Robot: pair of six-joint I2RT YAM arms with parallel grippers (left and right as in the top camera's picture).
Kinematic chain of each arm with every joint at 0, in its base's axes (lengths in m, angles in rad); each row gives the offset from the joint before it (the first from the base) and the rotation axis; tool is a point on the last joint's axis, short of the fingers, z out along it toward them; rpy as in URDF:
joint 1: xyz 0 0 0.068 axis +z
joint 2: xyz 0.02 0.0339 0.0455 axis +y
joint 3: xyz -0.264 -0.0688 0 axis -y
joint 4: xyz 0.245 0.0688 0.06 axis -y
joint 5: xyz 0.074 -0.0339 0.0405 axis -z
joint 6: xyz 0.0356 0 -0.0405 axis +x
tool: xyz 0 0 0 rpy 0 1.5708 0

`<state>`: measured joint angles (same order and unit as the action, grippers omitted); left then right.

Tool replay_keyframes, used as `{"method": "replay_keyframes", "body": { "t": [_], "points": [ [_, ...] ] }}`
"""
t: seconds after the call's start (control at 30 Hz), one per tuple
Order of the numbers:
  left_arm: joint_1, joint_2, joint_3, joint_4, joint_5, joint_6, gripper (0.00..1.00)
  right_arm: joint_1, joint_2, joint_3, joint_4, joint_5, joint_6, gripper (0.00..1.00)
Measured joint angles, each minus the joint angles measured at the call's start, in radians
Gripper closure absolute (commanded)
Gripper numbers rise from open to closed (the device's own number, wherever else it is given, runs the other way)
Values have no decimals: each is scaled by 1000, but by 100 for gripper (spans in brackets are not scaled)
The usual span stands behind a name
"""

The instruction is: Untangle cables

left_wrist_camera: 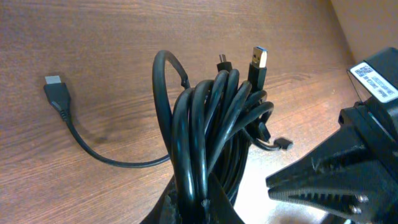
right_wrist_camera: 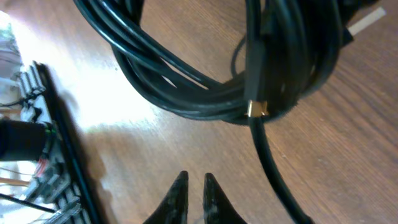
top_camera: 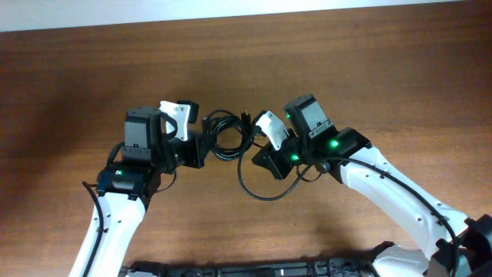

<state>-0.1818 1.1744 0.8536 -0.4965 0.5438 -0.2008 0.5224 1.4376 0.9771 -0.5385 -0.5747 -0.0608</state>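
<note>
On the overhead view, my left gripper (top_camera: 201, 137) is pinched onto the cables (top_camera: 227, 135), a black coiled bundle at mid-table (top_camera: 77, 77) between the two arms. My right gripper (top_camera: 260, 146) sits just beside the bundle's other side. I cannot tell from up here whether it touches. One slack loop (top_camera: 257, 187) of my right arm's own cable sags toward the near edge.

On the left wrist view, the left gripper (left_wrist_camera: 198, 210) is clamped on the cables (left_wrist_camera: 205, 124) at the bottom of the frame. The bundle runs lengthwise up and away from the fingers. A flat metal plug (left_wrist_camera: 258, 62) at its top points away from the camera. A loose plug (left_wrist_camera: 55, 87) lies on the wood to the left, its cord curving back into the bundle. The right gripper (left_wrist_camera: 280, 185) shows at the right with its jaws pressed together, apart from the cables. A white label (left_wrist_camera: 373, 78) on it carries a code and print too small to read.

On the right wrist view, the right gripper (right_wrist_camera: 194, 186) has its fingers nearly touching, with nothing between them. The cables (right_wrist_camera: 186, 87) cross above, and a gold collar (right_wrist_camera: 256, 109) shows on one cord.
</note>
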Motion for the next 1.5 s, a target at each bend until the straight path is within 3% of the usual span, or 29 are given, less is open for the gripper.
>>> {"method": "replay_keyframes", "body": {
  "t": [0.2, 0.43, 0.7, 0.8, 0.83, 0.9, 1.03, 1.13, 1.3, 1.5],
  "points": [
    [0, 0, 0, -3, 10, 0, 100, 0, 0, 0, 0, 36, -2, 51],
    [0, 0, 0, -5, -19, 19, 100, 0, -53, 4, -8, 67, -7, 50],
    [0, 0, 0, -2, 38, 30, 100, 0, -55, 19, -98, 220, -106, 64],
    [0, 0, 0, 0, 76, 33, 100, 0, -29, 19, -111, 232, -113, 79],
    [0, 0, 0, 0, 84, 34, 100, 0, -23, 19, -113, 235, -118, 79],
    [0, 0, 0, 0, 98, 34, 100, 0, -15, 19, -116, 237, -121, 96],
    [0, 0, 0, -4, 93, 34, 100, 1, -15, 19, -134, 215, -92, 96],
    [0, 0, 0, -8, 42, 37, 100, 1, -25, 20, -149, 77, -39, 96],
    [4, 0, 0, -3, -10, 37, 100, 1, -63, 27, 24, -175, 170, 96],
    [8, 0, 0, 16, 90, 37, 100, 1, -63, 27, 148, -198, 272, 96]
  ]
}}
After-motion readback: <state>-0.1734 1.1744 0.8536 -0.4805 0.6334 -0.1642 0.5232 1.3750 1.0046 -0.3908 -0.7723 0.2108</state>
